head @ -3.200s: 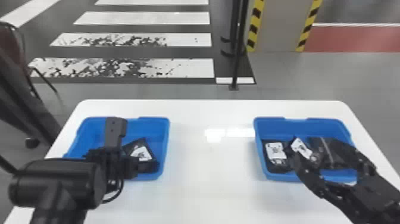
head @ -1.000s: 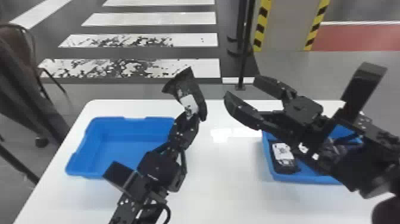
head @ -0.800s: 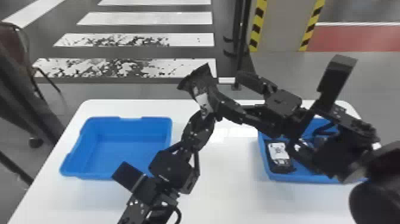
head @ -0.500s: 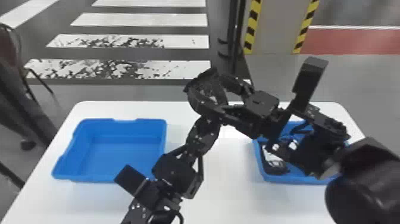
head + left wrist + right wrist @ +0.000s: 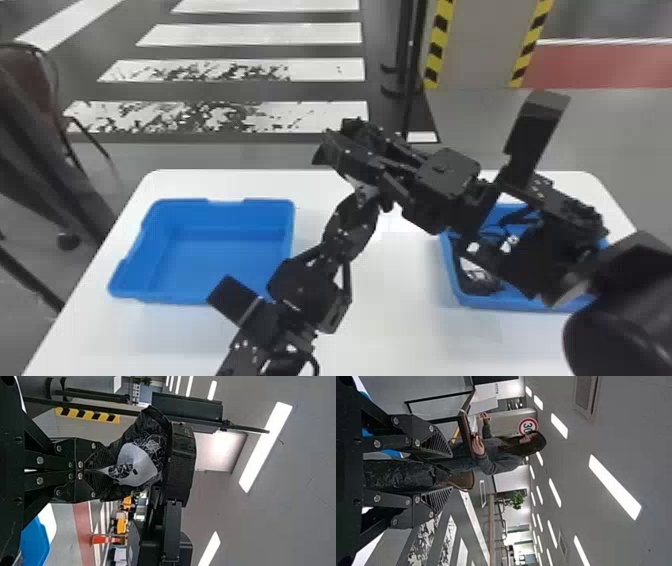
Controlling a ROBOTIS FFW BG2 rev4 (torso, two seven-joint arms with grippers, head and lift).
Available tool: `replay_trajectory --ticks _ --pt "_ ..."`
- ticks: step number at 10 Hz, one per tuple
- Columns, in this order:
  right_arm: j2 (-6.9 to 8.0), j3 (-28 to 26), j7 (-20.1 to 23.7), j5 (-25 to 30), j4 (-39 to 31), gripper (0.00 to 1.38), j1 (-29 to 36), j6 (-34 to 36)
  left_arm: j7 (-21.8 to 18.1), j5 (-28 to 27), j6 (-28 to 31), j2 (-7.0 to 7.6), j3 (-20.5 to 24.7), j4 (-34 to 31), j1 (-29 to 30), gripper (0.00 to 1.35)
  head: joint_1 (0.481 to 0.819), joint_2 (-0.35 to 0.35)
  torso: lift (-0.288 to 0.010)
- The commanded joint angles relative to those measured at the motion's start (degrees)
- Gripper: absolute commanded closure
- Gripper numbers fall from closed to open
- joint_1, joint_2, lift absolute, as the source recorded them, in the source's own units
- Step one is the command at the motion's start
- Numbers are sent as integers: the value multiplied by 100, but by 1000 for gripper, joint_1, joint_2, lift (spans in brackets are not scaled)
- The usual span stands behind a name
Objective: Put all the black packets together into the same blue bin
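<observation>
"Packet (image 5: 152,421) status, pls?"

"Up in the air over the counter (image 5: 395,325), approx. btwn the L bin (image 5: 225,217) & R bin (image 5: 462,299). Blk, w/ a white label (image 5: 138,471)."

"Who had it?"

"L end effector (image 5: 366,194), pinching it tight by one end. L arm (image 5: 302,295) came up from the bottom edge in head view."

"& the R end effector (image 5: 341,134)?"

"Spread, one side each way of the same packet; R wrist view had the blk film btwn them. Couldn't tell if either side touched it."

"R arm (image 5: 540,250)?"

"In from the R edge, across the R bin, hiding part of it."

"Anything in that bin?"

"Yep, a 2nd packet (image 5: 475,285), blk w/ white on it, near the L wall. More dark & white bits beside it, partly behind the arm, no. of pkts unclear."

"L bin?"

"On the counter, near R corner partly behind the L arm."

"Bkgd?"

"Chair (image 5: 25,75) off the counter's L side, crosswalk (image 5: 320,114) beyond, plus yellow/blk strips (image 5: 437,47)."
</observation>
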Motion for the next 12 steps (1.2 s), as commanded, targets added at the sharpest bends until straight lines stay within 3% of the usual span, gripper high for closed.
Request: replay_trajectory --ticks 1,5,6,8,9,10,12 --pt "0 1 -13 60 -56 1165 42 69 0 0 -18 0 12 0 0 1207 686 45 -110" --pt "0 1 -49 83 -84 1211 99 41 0 0 -201 -26 69 42 14 1207 691 51 -110" --pt "0 -10 -101 71 -140 1211 113 -57 8 114 -299 -35 69 126 14 1142 690 53 -110" --pt "0 -273 -101 197 -168 1211 141 -170 8 182 -370 -44 80 225 14 515 684 56 -110" --pt "18 -582 -101 323 -154 1211 155 -254 8 217 -314 -44 80 239 14 305 678 49 -110" --pt "27 -913 -101 471 -154 1210 183 -296 8 217 -314 -53 92 253 14 165 669 25 -110" --pt "27 -1667 -101 940 -14 1210 324 -338 8 217 -314 -62 126 267 28 114 649 -45 -110"
